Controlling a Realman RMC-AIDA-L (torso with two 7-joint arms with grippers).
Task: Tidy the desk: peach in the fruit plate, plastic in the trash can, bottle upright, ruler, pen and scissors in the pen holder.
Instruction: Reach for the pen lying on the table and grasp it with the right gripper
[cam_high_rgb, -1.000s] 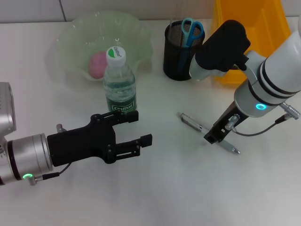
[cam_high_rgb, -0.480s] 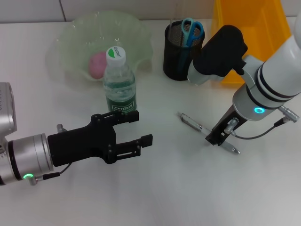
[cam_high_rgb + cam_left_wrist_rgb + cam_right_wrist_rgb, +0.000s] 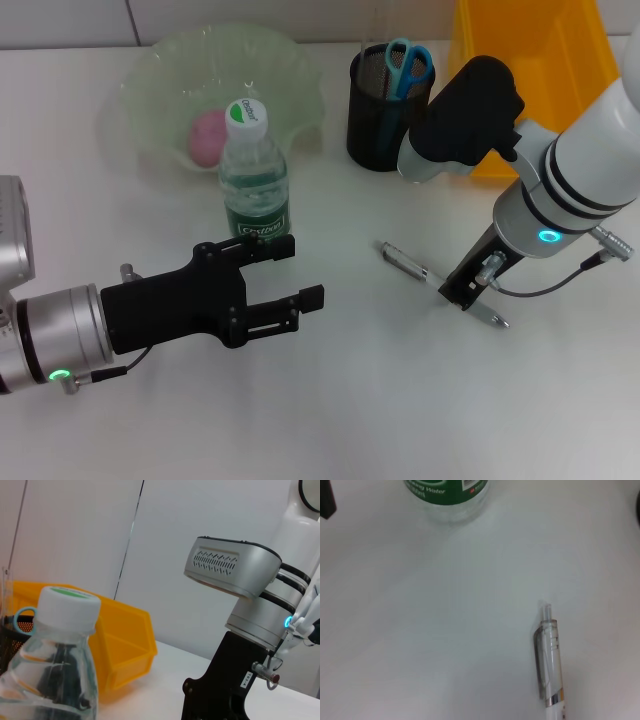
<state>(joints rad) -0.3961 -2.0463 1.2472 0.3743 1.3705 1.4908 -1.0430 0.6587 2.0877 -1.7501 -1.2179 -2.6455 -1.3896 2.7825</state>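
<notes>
Pen (image 3: 442, 282) lies flat on the white tabletop (image 3: 380, 400) in the head view, slanting from near the middle toward the robot's right, with its middle hidden behind the right tool (image 3: 462, 292). That tool points down onto the pen; its dark tip sits right at the barrel, and whether its fingers are spread or closed cannot be told. The left tool (image 3: 290, 275) hovers low on the robot's left, its two black fingers apart and holding nothing, just in front of the upright bottle (image 3: 254, 175). Behind the bottle stands the pale green fruit plate (image 3: 160, 80) with the pink peach (image 3: 209, 136) inside. The black mesh pen holder (image 3: 375, 105) carries the blue-handled scissors (image 3: 409, 66), and the yellow trash can (image 3: 530, 60) stands just beside it at the back right.

From the left wrist, the bottle (image 3: 52, 665) fills the near corner with its white cap on top, the yellow trash can (image 3: 115, 640) behind it, and the right arm's grey and black body (image 3: 240, 630) farther off.

From the right wrist, the clear clip end of the pen (image 3: 549, 665) lies on the tabletop (image 3: 420, 630), well apart from the bottle's green-labelled base (image 3: 447, 495).
</notes>
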